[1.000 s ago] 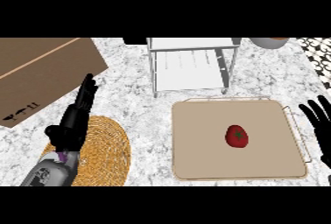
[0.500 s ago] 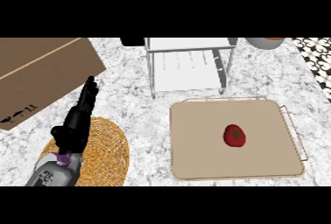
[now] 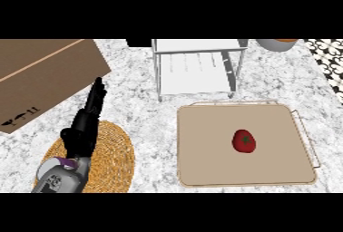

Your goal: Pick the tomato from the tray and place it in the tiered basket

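Note:
A red tomato (image 3: 244, 141) with a green stem lies near the middle of the beige tray (image 3: 201, 167), slightly right of centre. Behind the tray stands the white tiered basket (image 3: 195, 68) with its metal frame. My left hand (image 3: 85, 121) shows at the left over a woven mat, fingers straight and pointing away toward the cardboard box, holding nothing. It is well left of the tray. My right hand is out of the picture.
A round woven mat (image 3: 110, 156) lies at the lower left. A large cardboard box (image 3: 43, 74) fills the upper left corner. A grey pot (image 3: 278, 44) sits at the far right edge, beside the patterned floor (image 3: 328, 47).
My right hand, seen at the right edge one second ago, has left the view. The left hand has shifted a little, still open.

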`<move>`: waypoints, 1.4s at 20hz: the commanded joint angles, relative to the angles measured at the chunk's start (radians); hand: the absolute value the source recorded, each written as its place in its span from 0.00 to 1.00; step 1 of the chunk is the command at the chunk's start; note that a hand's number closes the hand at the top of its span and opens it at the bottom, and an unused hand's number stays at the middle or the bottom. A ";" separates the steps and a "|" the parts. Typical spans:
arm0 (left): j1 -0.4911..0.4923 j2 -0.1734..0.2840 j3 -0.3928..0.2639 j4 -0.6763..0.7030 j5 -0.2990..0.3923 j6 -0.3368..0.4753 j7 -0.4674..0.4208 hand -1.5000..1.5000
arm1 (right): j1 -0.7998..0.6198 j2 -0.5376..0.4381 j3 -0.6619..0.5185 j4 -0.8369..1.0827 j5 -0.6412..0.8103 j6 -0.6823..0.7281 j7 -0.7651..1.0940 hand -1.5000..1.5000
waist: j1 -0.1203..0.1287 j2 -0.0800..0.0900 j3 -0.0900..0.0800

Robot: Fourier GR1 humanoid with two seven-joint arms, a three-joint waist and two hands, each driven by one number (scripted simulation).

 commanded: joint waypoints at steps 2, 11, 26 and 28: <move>0.000 0.010 0.012 -0.029 -0.008 -0.023 0.018 0.50 | 0.036 0.047 0.106 -0.250 0.089 -0.054 0.228 0.00 | 0.014 0.003 0.001; 0.046 -0.046 0.043 -0.009 -0.045 -0.058 -0.026 0.50 | -0.032 0.146 0.234 -0.327 0.189 0.013 0.444 0.00 | 0.020 0.006 0.002; 0.043 -0.087 0.098 -0.045 -0.122 -0.118 0.038 0.50 | -0.093 0.263 0.286 -0.267 0.410 0.147 0.537 0.00 | 0.024 0.006 0.002; -0.030 -0.087 0.129 -0.023 -0.112 -0.137 0.076 0.50 | -0.052 0.278 0.307 -0.329 0.465 0.142 0.553 0.00 | 0.019 0.006 0.002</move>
